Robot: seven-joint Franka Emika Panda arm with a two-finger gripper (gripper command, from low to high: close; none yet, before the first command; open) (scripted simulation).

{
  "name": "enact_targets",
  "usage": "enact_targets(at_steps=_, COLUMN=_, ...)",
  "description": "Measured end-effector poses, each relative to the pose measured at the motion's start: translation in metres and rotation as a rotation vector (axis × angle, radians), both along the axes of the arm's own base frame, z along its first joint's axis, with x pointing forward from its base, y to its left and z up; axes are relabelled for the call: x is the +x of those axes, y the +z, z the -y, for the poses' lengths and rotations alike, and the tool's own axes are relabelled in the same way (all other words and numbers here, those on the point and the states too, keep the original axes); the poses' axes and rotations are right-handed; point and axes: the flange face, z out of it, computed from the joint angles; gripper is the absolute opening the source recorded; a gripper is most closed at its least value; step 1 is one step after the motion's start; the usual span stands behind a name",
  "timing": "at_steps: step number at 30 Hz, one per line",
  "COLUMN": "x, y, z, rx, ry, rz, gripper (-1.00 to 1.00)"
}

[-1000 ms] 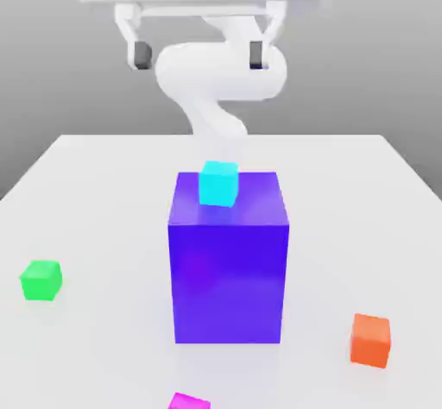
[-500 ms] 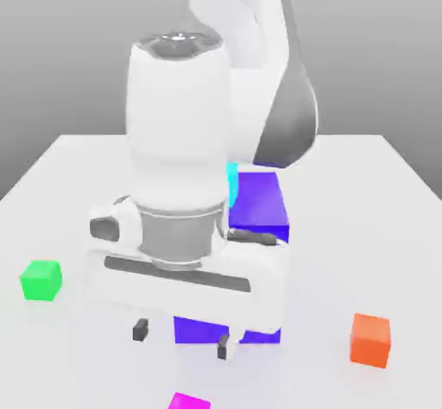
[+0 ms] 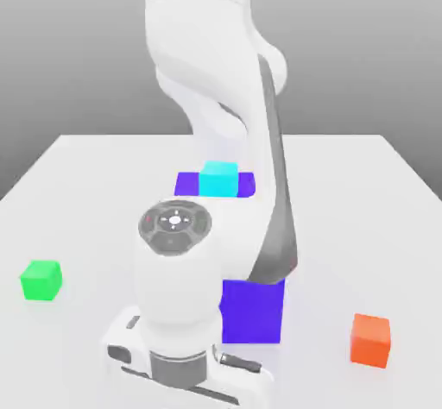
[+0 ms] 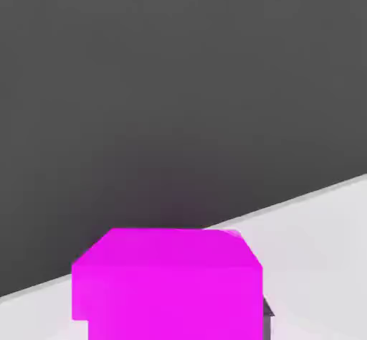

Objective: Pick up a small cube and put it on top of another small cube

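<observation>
The small bright magenta-pink cube [image 4: 166, 281] sits close under the hand camera, near the table's [image 3: 78, 191] front edge. The arm's wrist hangs low over that spot in the exterior view. Whether its fingers are spread or closed, I cannot tell. The cube looks rigid, light, smooth-faced; I'd pinch it across two opposite flat sides, squarely. The small bright green cube [image 3: 41, 280] waits well apart, toward the exterior view's left.
</observation>
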Motion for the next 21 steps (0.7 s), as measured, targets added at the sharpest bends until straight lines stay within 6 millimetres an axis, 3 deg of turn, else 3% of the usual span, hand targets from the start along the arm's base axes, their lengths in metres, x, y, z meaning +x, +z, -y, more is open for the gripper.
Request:
enact_targets(at_steps=3, x=0.0, y=0.039, z=0.0, rx=0.0, ry=-0.001, rz=0.0, gripper=-1.0)
enact_targets(at_steps=5, x=-0.018, y=0.055, z=0.043, rx=-0.015, ry=-0.091, rz=-0.002, gripper=-1.0)
enact_targets(at_steps=8, x=-0.064, y=0.071, z=0.12, rx=-0.033, ry=-0.277, rz=-0.006, gripper=-1.0)
enact_targets(at_steps=12, x=-0.158, y=0.09, z=0.215, rx=-0.036, ry=-0.576, rz=-0.008, gripper=-1.0)
enact_targets(at_steps=14, x=-0.223, y=0.097, z=0.262, rx=-0.024, ry=-0.769, rz=-0.005, gripper=-1.0)
enact_targets(at_steps=16, x=-0.301, y=0.092, z=0.304, rx=-0.006, ry=-0.99, rz=-0.001, gripper=-1.0)
enact_targets(at_steps=17, x=-0.317, y=0.084, z=0.311, rx=-0.002, ry=-1.033, rz=0.0, gripper=-1.0)
enact_targets(at_steps=18, x=-0.287, y=0.074, z=0.289, rx=-0.001, ry=-0.947, rz=0.001, gripper=-1.0)
enact_targets(at_steps=20, x=-0.279, y=0.053, z=0.281, rx=0.001, ry=-0.919, rz=0.001, gripper=-1.0)
enact_targets(at_steps=21, x=-0.278, y=0.043, z=0.279, rx=0.0, ry=-0.916, rz=0.0, gripper=1.0)
